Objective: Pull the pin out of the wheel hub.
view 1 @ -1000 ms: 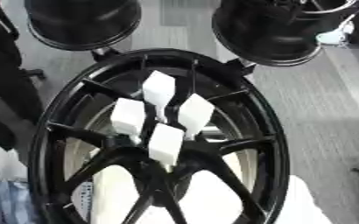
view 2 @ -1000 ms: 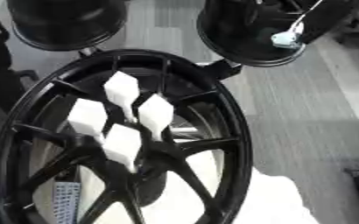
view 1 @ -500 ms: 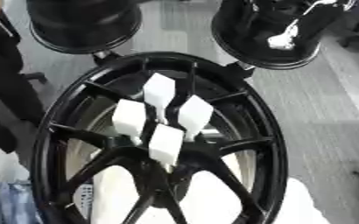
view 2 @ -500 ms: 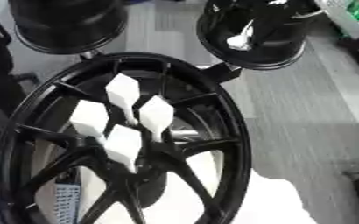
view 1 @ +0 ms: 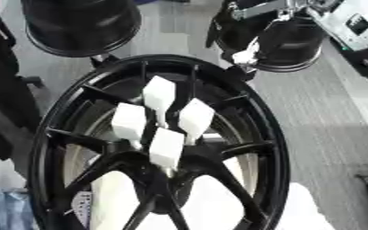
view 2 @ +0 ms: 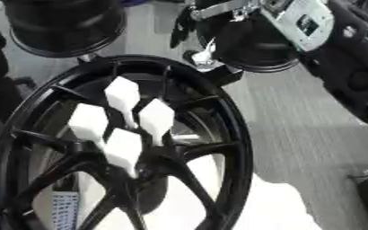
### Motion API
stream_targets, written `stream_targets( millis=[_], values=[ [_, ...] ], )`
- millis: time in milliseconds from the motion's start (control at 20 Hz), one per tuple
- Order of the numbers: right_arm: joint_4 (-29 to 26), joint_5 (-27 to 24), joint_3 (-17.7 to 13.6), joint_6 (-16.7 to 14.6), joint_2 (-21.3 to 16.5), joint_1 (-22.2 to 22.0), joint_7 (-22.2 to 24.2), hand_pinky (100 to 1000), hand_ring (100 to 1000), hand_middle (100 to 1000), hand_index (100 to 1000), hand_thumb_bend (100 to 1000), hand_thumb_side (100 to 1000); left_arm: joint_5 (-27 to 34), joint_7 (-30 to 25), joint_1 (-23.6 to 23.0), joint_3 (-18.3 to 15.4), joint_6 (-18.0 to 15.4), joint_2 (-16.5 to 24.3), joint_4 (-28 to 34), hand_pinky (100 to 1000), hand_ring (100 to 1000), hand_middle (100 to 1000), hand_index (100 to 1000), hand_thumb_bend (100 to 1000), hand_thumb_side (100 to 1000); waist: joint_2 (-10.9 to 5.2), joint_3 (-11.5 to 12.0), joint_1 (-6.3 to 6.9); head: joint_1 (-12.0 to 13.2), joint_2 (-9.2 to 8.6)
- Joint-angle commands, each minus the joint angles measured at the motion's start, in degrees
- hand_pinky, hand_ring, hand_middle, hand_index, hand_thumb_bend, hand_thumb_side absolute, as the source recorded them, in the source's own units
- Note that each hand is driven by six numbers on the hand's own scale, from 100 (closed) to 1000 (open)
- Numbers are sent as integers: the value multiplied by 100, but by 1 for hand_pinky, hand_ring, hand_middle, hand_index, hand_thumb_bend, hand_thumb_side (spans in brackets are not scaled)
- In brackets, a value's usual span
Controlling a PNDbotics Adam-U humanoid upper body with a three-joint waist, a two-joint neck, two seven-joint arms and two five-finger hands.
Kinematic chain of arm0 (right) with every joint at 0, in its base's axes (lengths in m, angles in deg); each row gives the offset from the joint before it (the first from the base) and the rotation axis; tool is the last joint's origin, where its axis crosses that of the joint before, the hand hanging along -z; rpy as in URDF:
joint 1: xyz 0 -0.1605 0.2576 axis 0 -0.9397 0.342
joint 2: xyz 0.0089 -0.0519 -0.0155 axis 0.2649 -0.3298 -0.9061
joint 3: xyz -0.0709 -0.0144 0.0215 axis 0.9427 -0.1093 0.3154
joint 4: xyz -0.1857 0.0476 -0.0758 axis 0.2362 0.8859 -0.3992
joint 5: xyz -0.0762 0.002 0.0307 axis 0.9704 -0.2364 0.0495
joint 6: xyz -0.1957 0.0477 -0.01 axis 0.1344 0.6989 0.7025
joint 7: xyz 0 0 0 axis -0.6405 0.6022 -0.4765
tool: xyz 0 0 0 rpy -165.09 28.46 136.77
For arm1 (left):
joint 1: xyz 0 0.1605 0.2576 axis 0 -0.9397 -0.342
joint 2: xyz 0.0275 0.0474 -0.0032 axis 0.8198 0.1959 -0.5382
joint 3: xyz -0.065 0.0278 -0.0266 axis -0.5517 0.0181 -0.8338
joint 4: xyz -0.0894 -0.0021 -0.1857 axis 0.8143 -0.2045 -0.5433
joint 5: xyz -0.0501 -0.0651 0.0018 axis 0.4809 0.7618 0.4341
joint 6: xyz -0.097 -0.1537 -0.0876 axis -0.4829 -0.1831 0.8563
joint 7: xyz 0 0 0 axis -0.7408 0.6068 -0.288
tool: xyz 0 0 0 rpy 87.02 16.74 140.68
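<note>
A big black spoked wheel rim [view 1: 262,134] fills the middle of both views. Four white block-shaped pins [view 1: 159,94] stand up in a cluster on its hub [view 1: 168,175]. My right arm [view 2: 297,20], black and silver with a labelled panel, comes in from the upper right corner. Its end, a small silvery-white part [view 1: 246,56], hangs over the rim's far edge, well apart from the pins. I cannot make out how that hand is set. My left hand shows in no view.
Two more black wheels stand behind the rim, one at the back left [view 1: 77,27] and one at the back right [view 1: 293,42]. Grey floor [view 1: 328,126] lies to the right. A white surface [view 1: 211,202] shows through the near spokes.
My right arm has come further in from the upper right, its silvery-white end moving down and left to the rim's far edge. The wheel and pins have stayed put.
</note>
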Motion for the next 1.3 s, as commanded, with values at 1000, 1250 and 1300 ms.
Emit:
stream_targets(
  millis=[1000,1250,1300],
  values=[
    [-944,-950,410,-775,-288,-173,579,902,859,796,836,100,229,30,-59,96,37,16,71,124,751,744,650,835,100,651,-62,62,-13,-121,68],
    [-1285,-1139,505,-608,-321,-155,579,901,859,799,839,100,252,36,-72,106,50,18,66,125,751,744,649,835,100,651,-50,75,-15,-156,99],
    [-1357,-1163,530,-594,-330,-152,579,902,860,800,840,100,254,36,-71,105,49,18,66,125,751,744,649,835,100,652,-48,79,-15,-159,97]
  ],
)
